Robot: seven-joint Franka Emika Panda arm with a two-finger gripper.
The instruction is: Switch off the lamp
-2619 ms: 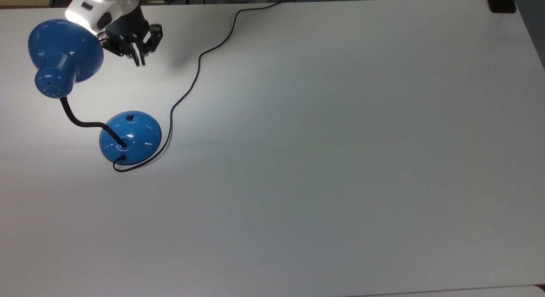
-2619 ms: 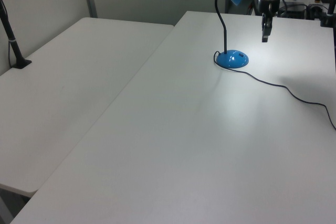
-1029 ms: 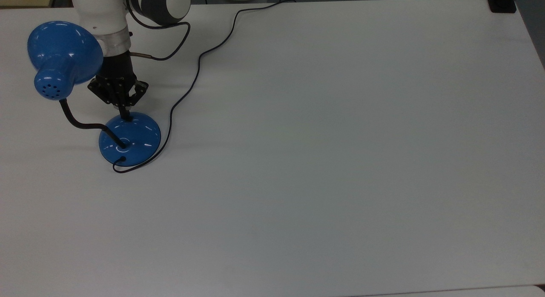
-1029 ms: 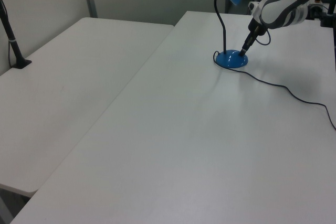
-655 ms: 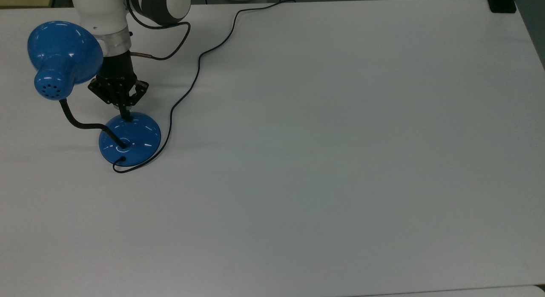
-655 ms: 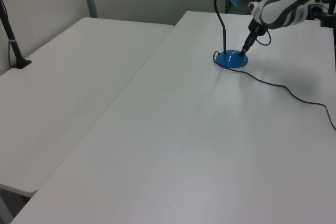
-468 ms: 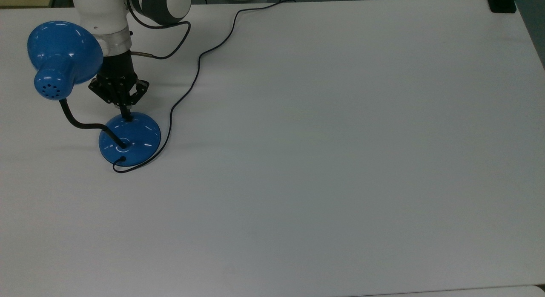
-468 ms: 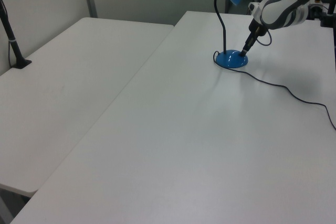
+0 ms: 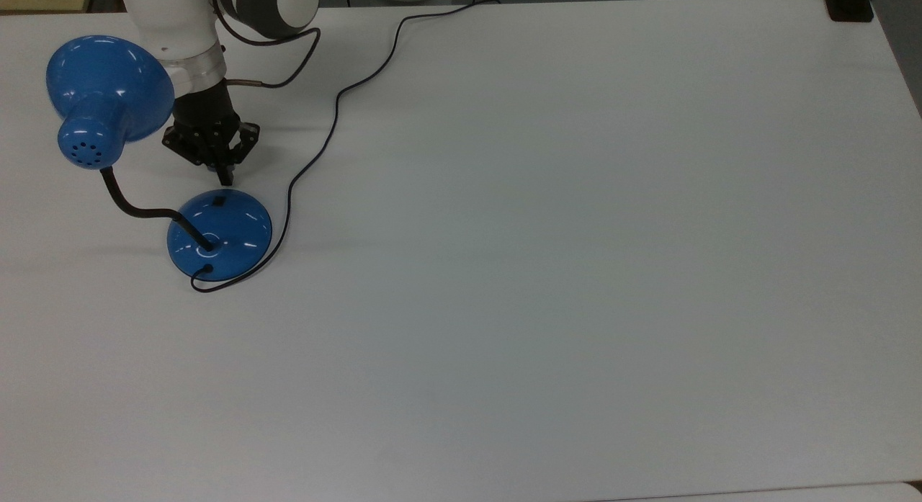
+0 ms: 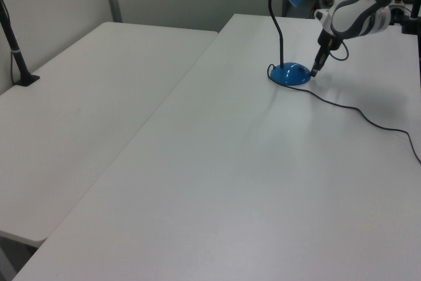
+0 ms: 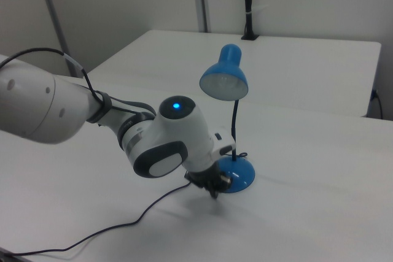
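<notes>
The blue lamp stands at the top view's left, with its bell shade (image 9: 108, 84) over the table and its black gooseneck (image 9: 137, 208) curving down to the domed base (image 9: 220, 234). A small black switch (image 9: 220, 198) shows on the base's far edge. No glow falls on the table, and the shade's inside (image 11: 224, 82) looks dull. My gripper (image 9: 225, 176) is shut, its fingertips pointing down just beyond the switch and apart from the base. In the left view the gripper (image 10: 314, 70) hangs just right of the base (image 10: 290, 74).
The lamp's black cord (image 9: 335, 102) snakes from the base to the table's far edge, right of my gripper. A black mount (image 9: 850, 5) sits at the far right corner. A second white table (image 10: 79, 97) adjoins in the left view, with a black post (image 10: 13, 37).
The bright patch of light around the lamp is gone since the earliest frames. My fingertips came down onto the base's switch, and have now drawn back off the base.
</notes>
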